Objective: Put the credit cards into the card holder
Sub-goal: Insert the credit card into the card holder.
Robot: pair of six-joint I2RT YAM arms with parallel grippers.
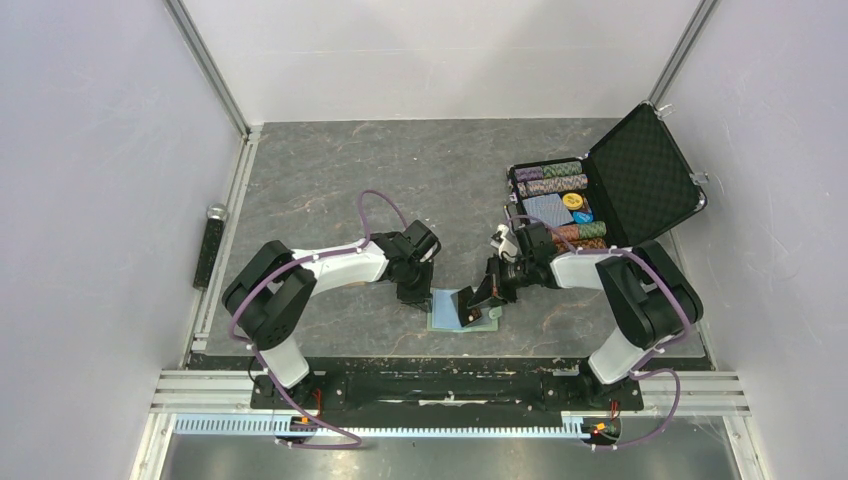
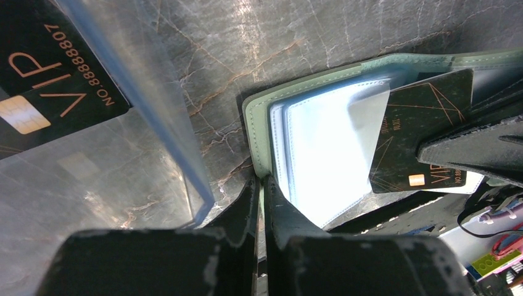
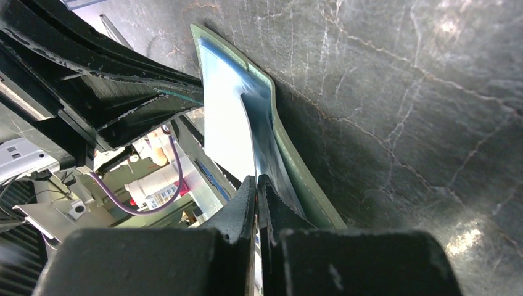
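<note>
Card holder (image 2: 256,132) lies open on the bench (image 2: 277,43) between the arms, left fingers (image 2: 237,213) clenched on its green edge, right fingers (image 3: 237,206) pinched on a dark credit card (image 2: 425,123) still outside the holder's clear sleeve.

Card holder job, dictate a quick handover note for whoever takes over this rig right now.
Left claw: shut on an edge of the card holder, which lies open on the table.
Right claw: shut on a dark card; the whole card is still outside the clear sleeve.
Second dark card: shows behind clear plastic in the left wrist view; cannot tell if it is pocketed.
Done: one card brought to a sleeve, not yet in.
Left: slide it in, then check for other cards.
</note>
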